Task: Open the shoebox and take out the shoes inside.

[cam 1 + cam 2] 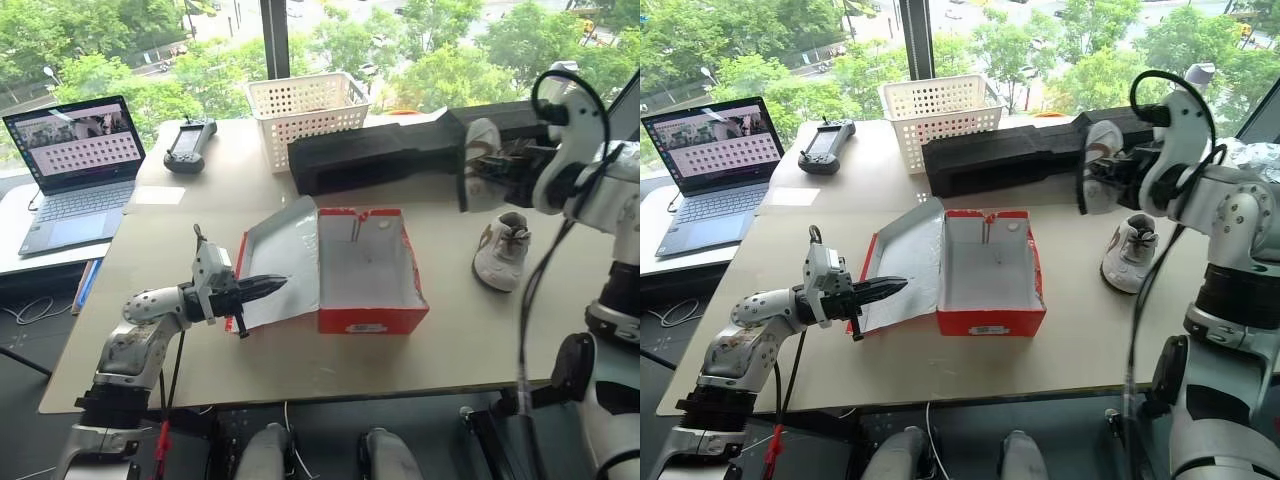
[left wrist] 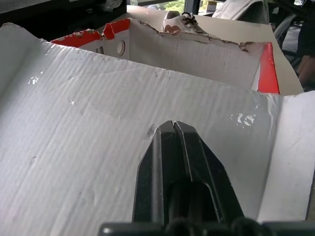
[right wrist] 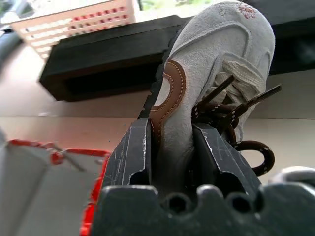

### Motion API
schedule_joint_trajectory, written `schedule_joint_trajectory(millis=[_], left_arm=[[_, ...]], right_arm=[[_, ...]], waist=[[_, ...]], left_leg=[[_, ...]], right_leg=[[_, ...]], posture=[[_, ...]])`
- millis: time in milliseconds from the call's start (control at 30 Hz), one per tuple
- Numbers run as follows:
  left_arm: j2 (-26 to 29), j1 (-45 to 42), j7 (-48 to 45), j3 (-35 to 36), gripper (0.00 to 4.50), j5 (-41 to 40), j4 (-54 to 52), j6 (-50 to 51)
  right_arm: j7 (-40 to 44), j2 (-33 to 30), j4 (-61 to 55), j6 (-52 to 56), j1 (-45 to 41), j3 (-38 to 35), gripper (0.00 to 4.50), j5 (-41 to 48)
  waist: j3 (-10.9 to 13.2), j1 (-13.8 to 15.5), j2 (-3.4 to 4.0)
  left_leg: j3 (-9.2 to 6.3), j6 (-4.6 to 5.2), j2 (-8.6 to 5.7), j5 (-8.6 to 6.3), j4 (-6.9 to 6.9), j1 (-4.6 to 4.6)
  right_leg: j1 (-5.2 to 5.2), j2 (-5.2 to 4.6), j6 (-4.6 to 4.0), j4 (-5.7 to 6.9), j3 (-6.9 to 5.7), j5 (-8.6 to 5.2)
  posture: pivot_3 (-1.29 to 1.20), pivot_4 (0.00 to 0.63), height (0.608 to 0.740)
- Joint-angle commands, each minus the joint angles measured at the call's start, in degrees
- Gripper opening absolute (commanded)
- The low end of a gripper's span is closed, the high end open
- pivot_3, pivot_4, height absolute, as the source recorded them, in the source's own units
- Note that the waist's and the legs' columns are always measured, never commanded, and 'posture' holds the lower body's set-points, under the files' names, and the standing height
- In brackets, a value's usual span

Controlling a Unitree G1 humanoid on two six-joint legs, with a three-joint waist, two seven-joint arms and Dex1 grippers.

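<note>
Big pale table [image 1: 300, 370] by a window full of green trees. The red shoebox [image 1: 365, 270] sits mid-table, lid flopped open to the left and empty inside. Left claw [image 1: 275, 285] is pinched closed, resting over the lid. Right claw [image 3: 172, 147] is clamped on one shoe [image 1: 482, 160], held up in the air; the other shoe [image 1: 503, 252] sits on the table right of the box. Behind: black foam block [image 1: 380, 155], white basket [image 1: 305, 115], laptop [image 1: 75, 165].
</note>
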Motion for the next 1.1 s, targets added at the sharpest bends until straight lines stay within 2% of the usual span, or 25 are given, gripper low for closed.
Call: schedule_joint_trajectory(millis=[33,133,367,733,933,967,1000,1100], left_arm=[[0.06,-0.81,-0.17,0.21,0.00,0.38,-0.68,-0.93],[-0.03,-0.85,-0.21,0.11,0.00,0.35,-0.68,-0.89],[0.01,-0.53,-0.36,0.14,0.00,0.43,-0.64,-0.94],[-0.08,-0.07,-0.29,0.26,0.00,0.61,-0.96,-0.83],[-0.13,-0.06,-0.43,0.29,0.00,0.58,-0.90,-0.90],[-0.12,-0.01,-0.47,0.33,0.00,0.55,-0.95,-0.94],[-0.12,0.03,-0.49,0.37,0.00,0.52,-0.99,-0.96],[-0.13,0.03,-0.63,0.39,0.00,0.50,-0.91,-1.08]], right_arm=[[-2.19,-5.05,1.85,-4.91,2.25,5.56,1.29,-7.55],[-2.81,-7.57,4.07,-6.62,5.39,10.18,1.29,-12.20],[-2.05,-9.48,7.13,-6.49,10.21,13.41,1.29,-16.57],[-0.15,-2.41,10.33,-5.98,13.90,12.08,1.29,-15.35],[-2.22,0.14,13.94,-8.69,13.62,9.58,1.29,-16.03],[-1.88,0.59,12.72,-8.55,13.26,8.18,1.83,-15.10],[-1.52,0.90,11.79,-8.40,13.02,7.23,1.98,-14.42],[-1.32,0.20,10.63,-8.25,12.45,7.76,2.97,-15.37]], waist=[[0.02,0.15,0.02],[0.02,0.39,0.02],[0.04,0.41,0.03],[0.04,0.47,0.03],[0.04,0.61,0.03],[0.03,0.60,0.03],[0.04,0.60,0.03],[0.04,0.56,0.03]], left_leg=[[0.00,0.00,0.00,0.00,-0.01,0.01],[0.07,0.00,-0.02,0.00,0.00,0.01],[0.32,0.09,-0.05,-0.03,0.02,0.01],[0.34,0.10,-0.02,-0.02,0.13,0.05],[0.32,0.12,-0.02,-0.03,0.23,0.08],[0.32,0.12,-0.02,-0.03,0.24,0.09],[0.32,0.13,-0.02,-0.03,0.25,0.11],[0.32,0.15,-0.02,-0.02,0.26,0.12]], right_leg=[[0.00,0.01,0.00,0.01,-0.01,0.00],[-0.01,-0.02,0.02,-0.02,0.02,0.01],[0.00,-0.06,0.23,-0.20,0.21,0.15],[0.05,0.00,0.29,-0.18,0.23,0.24],[0.18,0.00,0.35,-0.23,0.20,0.29],[0.21,0.00,0.37,-0.25,0.21,0.31],[0.23,-0.01,0.37,-0.26,0.21,0.34],[0.24,-0.01,0.38,-0.26,0.21,0.39]], posture=[[0.00,0.150,0.733],[0.00,0.150,0.733],[0.00,0.150,0.733],[0.00,0.150,0.733],[0.00,0.150,0.733],[0.00,0.150,0.733],[0.00,0.150,0.733],[0.00,0.150,0.733]])
